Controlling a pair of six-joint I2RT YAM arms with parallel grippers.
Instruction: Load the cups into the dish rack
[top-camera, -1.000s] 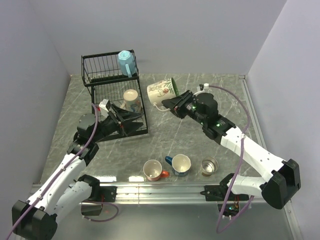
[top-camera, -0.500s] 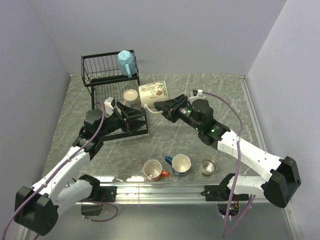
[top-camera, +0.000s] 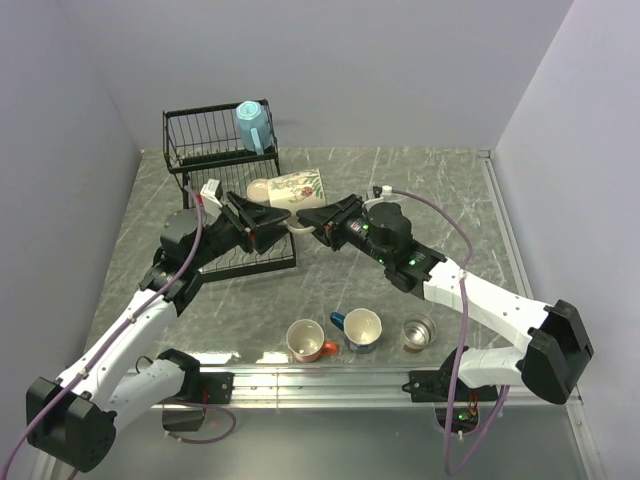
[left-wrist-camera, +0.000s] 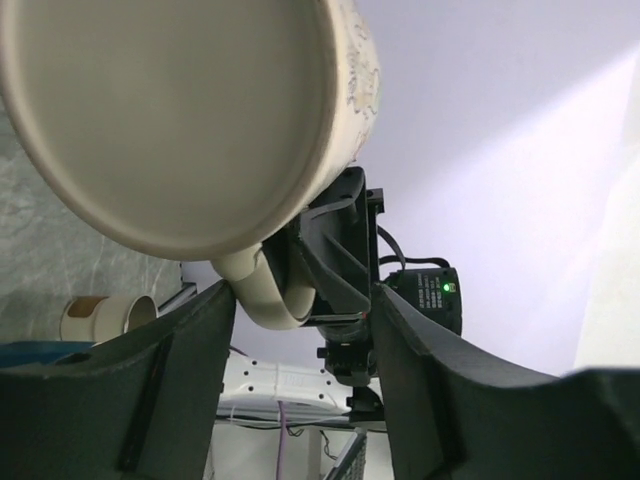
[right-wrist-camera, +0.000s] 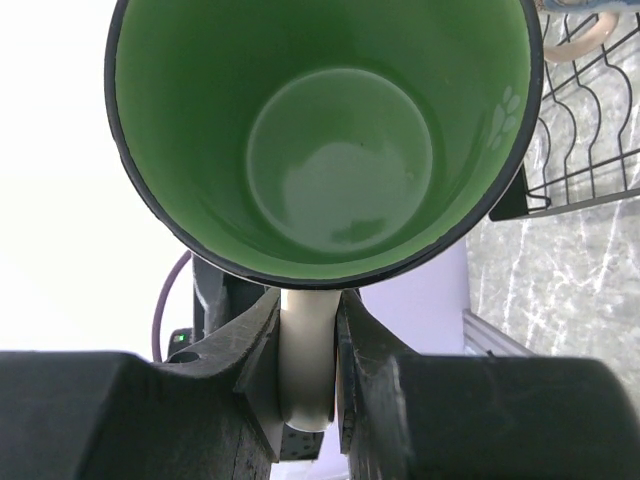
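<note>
The cream floral mug (top-camera: 298, 186) is glossy ceramic, with a leaf-and-flower print outside, a dark rim and smooth green glaze inside. It hangs tilted in the air just right of the dish rack (top-camera: 190, 150), its flat pale base turned left and its mouth turned towards the right arm. The right hand (right-wrist-camera: 308, 330) pinches the mug's cream loop handle between its two black fingers. The left hand (top-camera: 272, 222) sits just near of the mug with its fingers spread, and in the left wrist view the handle and the right hand show between them.

The rack is thin black wire in two tiers. A light blue mug (top-camera: 252, 125) sits at the right end of its basket-like upper shelf. A cream mug (top-camera: 258, 189) with a blue pattern stands in the lower tier just left of the held mug; whether they touch cannot be told.

Near the front edge stand an orange-red mug (top-camera: 305, 340), a dark blue mug (top-camera: 361, 328) with a cream interior, and a shiny metal cup (top-camera: 419, 332), in a row.

The worktop (top-camera: 420, 200) is grey with pale marble-like veins, edged at the near side by a metal rail (top-camera: 330, 381). Plain, pale lilac-grey walls (top-camera: 400, 70) enclose it.
</note>
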